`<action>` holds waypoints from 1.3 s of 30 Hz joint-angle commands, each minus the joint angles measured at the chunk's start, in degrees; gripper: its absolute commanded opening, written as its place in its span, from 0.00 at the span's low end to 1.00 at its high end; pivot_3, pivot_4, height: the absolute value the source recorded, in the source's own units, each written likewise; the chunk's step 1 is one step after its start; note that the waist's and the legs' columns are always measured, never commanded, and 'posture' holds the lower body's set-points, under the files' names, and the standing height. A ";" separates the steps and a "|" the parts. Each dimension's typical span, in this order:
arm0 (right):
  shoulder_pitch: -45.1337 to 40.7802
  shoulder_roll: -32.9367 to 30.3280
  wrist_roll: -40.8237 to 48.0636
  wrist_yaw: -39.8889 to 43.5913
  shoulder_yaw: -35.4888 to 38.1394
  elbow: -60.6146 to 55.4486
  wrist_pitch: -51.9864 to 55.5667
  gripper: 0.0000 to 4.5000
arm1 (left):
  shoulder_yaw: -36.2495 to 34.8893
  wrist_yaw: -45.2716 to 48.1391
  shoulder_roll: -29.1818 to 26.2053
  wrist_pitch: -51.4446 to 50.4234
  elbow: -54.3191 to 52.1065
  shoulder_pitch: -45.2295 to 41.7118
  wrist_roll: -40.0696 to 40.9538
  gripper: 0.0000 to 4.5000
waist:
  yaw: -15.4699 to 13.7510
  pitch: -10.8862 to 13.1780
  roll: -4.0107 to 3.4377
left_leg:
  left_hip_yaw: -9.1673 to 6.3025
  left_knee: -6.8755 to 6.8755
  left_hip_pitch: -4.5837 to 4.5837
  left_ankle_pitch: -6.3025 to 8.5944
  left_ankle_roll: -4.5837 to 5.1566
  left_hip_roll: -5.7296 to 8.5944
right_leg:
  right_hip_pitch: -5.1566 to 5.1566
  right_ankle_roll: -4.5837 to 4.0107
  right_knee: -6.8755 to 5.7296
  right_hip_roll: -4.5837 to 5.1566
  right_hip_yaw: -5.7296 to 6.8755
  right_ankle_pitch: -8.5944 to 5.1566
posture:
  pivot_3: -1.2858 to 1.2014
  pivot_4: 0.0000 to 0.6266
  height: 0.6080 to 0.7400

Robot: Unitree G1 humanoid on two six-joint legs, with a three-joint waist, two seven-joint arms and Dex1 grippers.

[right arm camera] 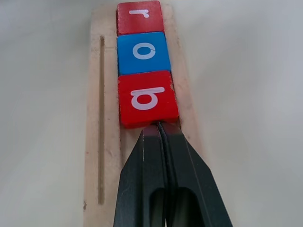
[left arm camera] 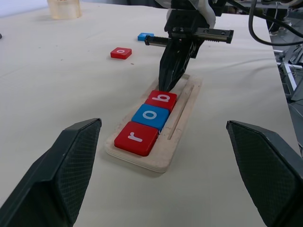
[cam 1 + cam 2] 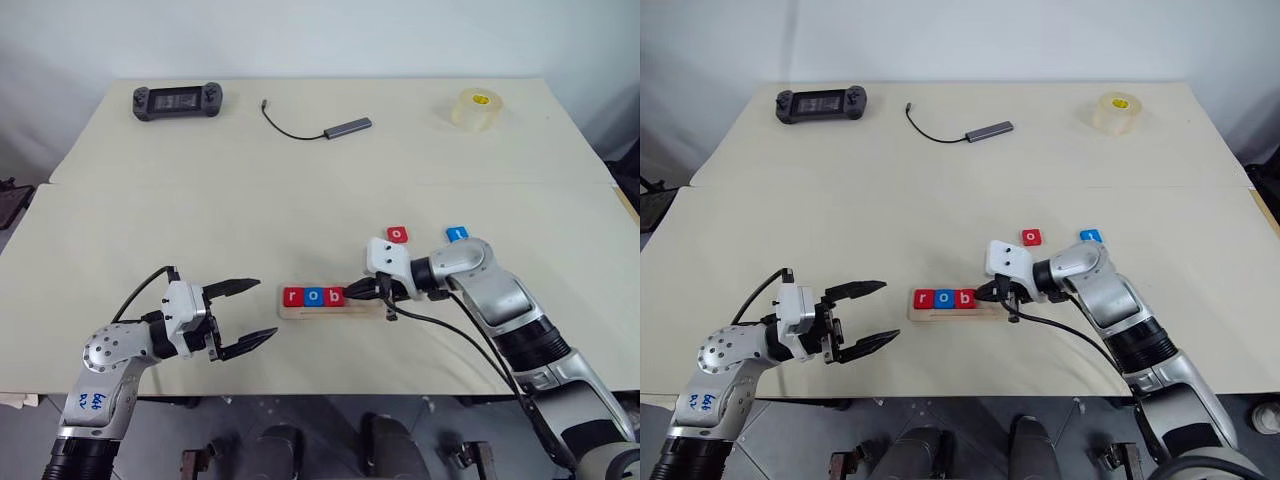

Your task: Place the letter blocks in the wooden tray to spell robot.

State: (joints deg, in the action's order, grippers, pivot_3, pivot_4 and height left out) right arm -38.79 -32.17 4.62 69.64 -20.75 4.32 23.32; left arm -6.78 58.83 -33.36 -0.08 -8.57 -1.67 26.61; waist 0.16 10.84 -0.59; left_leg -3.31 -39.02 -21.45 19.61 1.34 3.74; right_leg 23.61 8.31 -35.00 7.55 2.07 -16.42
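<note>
Two cream surfaces (image 3: 300,200) pushed together, seam running across between them. Plain white wall (image 3: 320,35) behind. On the far half: a black handheld console (image 3: 178,101), a grey hub with black cable (image 3: 347,127), a clear tape roll (image 3: 475,109). Grey floor (image 3: 330,440) below the near edge. Even light.

1. the wooden tray (image 3: 330,311): in the head views its right end is hidden behind the right gripper (image 3: 352,293).
2. in the right wrist view the tray's near end is cut off by the picture's edge, and the closed fingers (image 1: 163,184) cover part of it.
3. the blue block (image 3: 456,233) on the table: its white letter is too small to read; the right arm covers its lower edge.
4. the left gripper's fingers (image 2: 61,175) are cut off by the left wrist view's edge.
</note>
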 commanded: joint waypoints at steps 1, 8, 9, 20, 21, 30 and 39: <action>0.68 -2.21 2.31 -0.12 3.72 -4.77 1.69 0.01 | 0.07 -0.25 0.31 0.73 -1.11 0.02 -0.06 1.00 | -0.13 0.00 0.00 | 0.00 0.00 0.00 0.00 0.00 0.00 | 0.00 0.00 0.00 0.00 0.00 0.00 | 0.52 0.24 1.00; 13.08 -7.45 10.97 -4.55 20.27 -15.33 4.26 0.13 | 1.01 0.91 0.48 0.86 1.19 -1.93 -0.02 1.00 | -0.91 0.00 0.00 | -0.06 0.01 -0.01 0.01 0.02 0.04 | -0.04 0.00 0.04 0.03 0.04 0.00 | 0.52 0.24 1.00; 16.16 -8.33 11.50 -5.16 22.72 -16.53 3.34 0.19 | 1.14 1.21 0.48 0.90 1.75 -2.38 -0.03 1.00 | -1.12 0.00 0.00 | -0.07 0.02 -0.02 0.01 0.02 0.04 | -0.05 0.00 0.06 0.03 0.05 0.00 | 0.52 0.24 1.00; 46.45 -2.43 13.75 -15.78 47.21 -14.96 -20.27 0.99 | 1.69 3.63 0.64 1.53 8.38 -7.77 -0.31 1.00 | -1.26 -0.01 0.00 | 0.13 0.01 0.11 0.01 0.04 0.03 | -0.13 0.03 0.00 -0.02 -0.07 0.01 | 0.52 0.24 1.00; 47.59 -1.41 13.71 -17.06 48.28 -14.47 -21.94 0.99 | 1.72 3.78 0.62 1.56 8.81 -8.12 -0.33 1.00 | -1.09 -0.01 0.00 | 0.17 0.03 0.16 0.01 0.03 -0.03 | -0.15 0.03 0.00 -0.07 -0.12 0.01 | 0.52 0.24 1.00; 46.53 0.51 17.05 -24.99 47.69 -16.94 -18.47 0.99 | 2.08 4.79 0.95 2.14 11.35 -10.72 -0.77 1.00 | -0.62 -0.01 -0.01 | 0.49 0.01 0.36 0.01 0.03 -0.09 | -0.09 0.03 -0.02 -0.12 -0.54 0.01 | 0.52 0.24 1.00; 24.69 -10.05 18.97 -34.08 36.41 -17.76 17.38 0.99 | 2.37 4.08 1.75 2.80 10.76 -10.58 -1.34 1.00 | -0.14 -0.02 -0.02 | 0.53 -0.01 0.29 0.01 0.03 -0.17 | 0.04 0.02 -0.02 -0.09 -0.63 0.01 | 0.52 0.24 1.00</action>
State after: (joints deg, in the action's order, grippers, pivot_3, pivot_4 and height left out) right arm -12.55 -41.02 23.44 37.19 17.61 -12.46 35.12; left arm -3.89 63.23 -31.67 1.88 3.14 -12.62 25.37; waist 0.01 10.82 -0.61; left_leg -2.80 -39.03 -21.20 19.62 1.36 3.56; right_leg 23.66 8.34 -35.00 7.46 1.45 -16.41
